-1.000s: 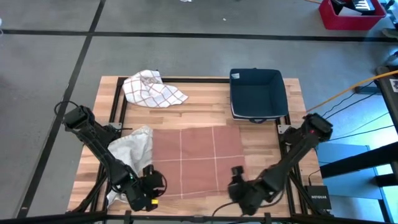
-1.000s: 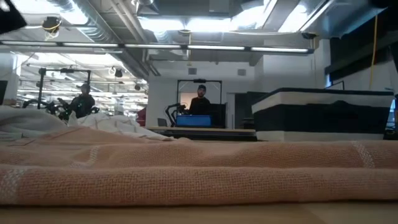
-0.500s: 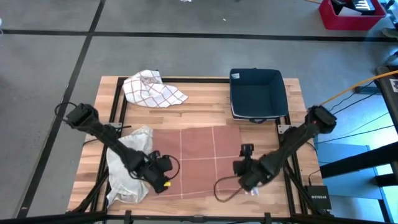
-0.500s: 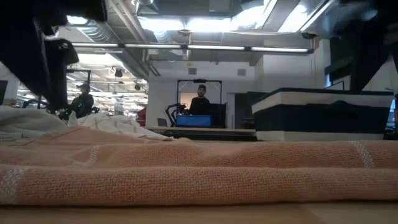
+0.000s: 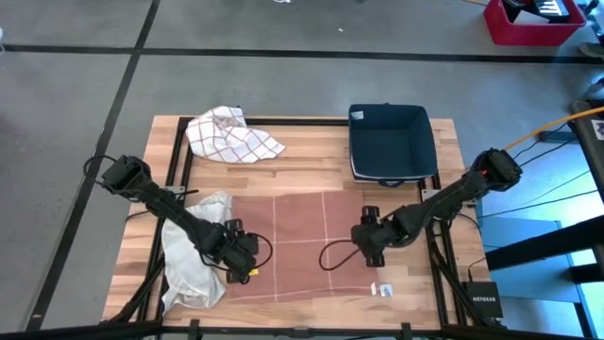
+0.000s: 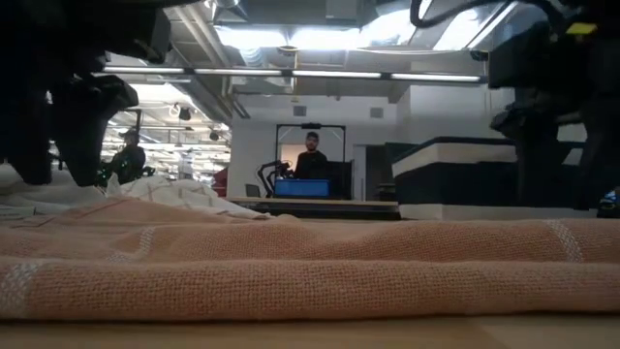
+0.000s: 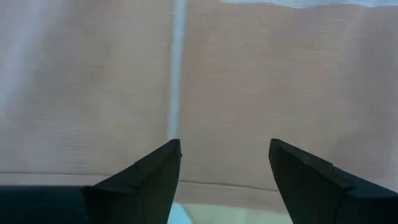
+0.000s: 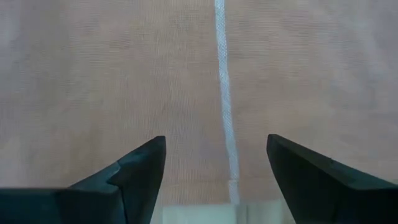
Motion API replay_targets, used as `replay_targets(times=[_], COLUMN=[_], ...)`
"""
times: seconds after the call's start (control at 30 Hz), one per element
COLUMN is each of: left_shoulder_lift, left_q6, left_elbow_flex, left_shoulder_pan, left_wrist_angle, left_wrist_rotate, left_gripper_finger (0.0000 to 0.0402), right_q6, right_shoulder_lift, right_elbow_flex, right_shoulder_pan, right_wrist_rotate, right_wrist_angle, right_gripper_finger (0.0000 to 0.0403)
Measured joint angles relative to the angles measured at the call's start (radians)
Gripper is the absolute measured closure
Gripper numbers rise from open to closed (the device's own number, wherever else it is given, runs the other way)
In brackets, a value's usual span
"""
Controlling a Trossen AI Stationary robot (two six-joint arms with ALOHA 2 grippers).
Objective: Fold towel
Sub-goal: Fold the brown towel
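The towel (image 5: 302, 231) is salmon pink with thin white lines and lies spread flat on the wooden table. Its near edge shows as a thick band in the low view (image 6: 310, 276). My left gripper (image 5: 243, 257) hangs open over the middle of the towel's left edge. In the left wrist view, both fingers (image 7: 225, 144) stand above the cloth (image 7: 249, 74), just inside an edge. My right gripper (image 5: 361, 238) is open over the middle of the towel's right edge. In its wrist view, the fingers (image 8: 216, 138) frame a white stripe (image 8: 221, 74). Neither gripper has anything between its fingers.
A crumpled white cloth (image 5: 193, 255) lies against the towel's left edge, under my left arm. A checked cloth (image 5: 231, 132) lies at the far left and a dark blue bin (image 5: 390, 142) at the far right. A small white tag (image 5: 382, 288) lies near the front edge.
Both grippers have left the table's near edge and moved toward the far edge, in over the towel. The left one has hardly shifted sideways. The towel lies flat, as before.
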Motion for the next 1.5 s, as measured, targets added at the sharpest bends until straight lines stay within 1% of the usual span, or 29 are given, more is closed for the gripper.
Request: replay_targets(times=[0.2,0.33,0.4,0.47,0.57,0.7,0.8,0.97,1.0,1.1,1.13,1.23,1.33,1.5], left_shoulder_lift=[0.000,0.000,0.000,0.000,-0.005,-0.009,-0.009,-0.009,-0.009,-0.008,-0.008,-0.008,-0.008,-0.008], left_q6=[0.095,0.097,0.097,0.108,0.121,0.078,0.063,0.070,0.070,0.070,0.071,0.075,0.082,0.093], left_elbow_flex=[-0.001,-0.054,-0.097,-0.144,-0.202,-0.255,-0.264,-0.268,-0.269,-0.270,-0.270,-0.270,-0.270,-0.270], left_shoulder_pan=[0.008,0.039,0.057,0.070,0.078,0.077,0.069,0.064,0.064,0.063,0.064,0.063,0.063,0.063], left_wrist_angle=[-0.017,-0.005,0.038,0.122,0.212,0.252,0.255,0.266,0.270,0.278,0.278,0.279,0.279,0.279], left_wrist_rotate=[-0.044,-0.045,-0.018,0.016,0.023,0.041,0.042,0.042,0.044,0.043,0.043,0.045,0.046,0.048], left_gripper_finger=[0.0167,0.0167,0.0167,0.0167,0.0167,0.0167,0.0167,0.0167,0.0167,0.0167,0.0167,0.0167,0.0167,0.0168], right_q6=[0.008,0.025,0.028,0.029,0.029,0.022,0.002,-0.023,-0.023,-0.021,-0.023,-0.030,-0.041,-0.049], right_shoulder_lift=[0.000,0.000,0.000,0.000,0.000,0.007,0.008,0.008,0.014,0.031,0.035,0.063,0.094,0.125], right_elbow_flex=[-0.067,-0.069,-0.069,-0.069,-0.069,-0.068,-0.068,-0.068,-0.068,-0.068,-0.068,-0.068,-0.062,-0.061], right_shoulder_pan=[0.001,0.002,0.002,0.002,0.002,0.002,0.002,-0.014,-0.020,-0.040,-0.049,-0.073,-0.078,-0.077], right_wrist_rotate=[-0.002,-0.002,-0.002,-0.002,-0.001,-0.028,-0.051,-0.054,-0.052,-0.003,-0.006,-0.064,-0.099,-0.108], right_wrist_angle=[0.127,0.151,0.157,0.156,0.159,0.166,0.166,0.143,0.134,0.114,0.121,0.117,0.101,0.099], right_gripper_finger=[0.0120,0.0120,0.0120,0.0120,0.0120,0.0120,0.0120,0.0120,0.0120,0.0121,0.0121,0.0121,0.0121,0.0122])
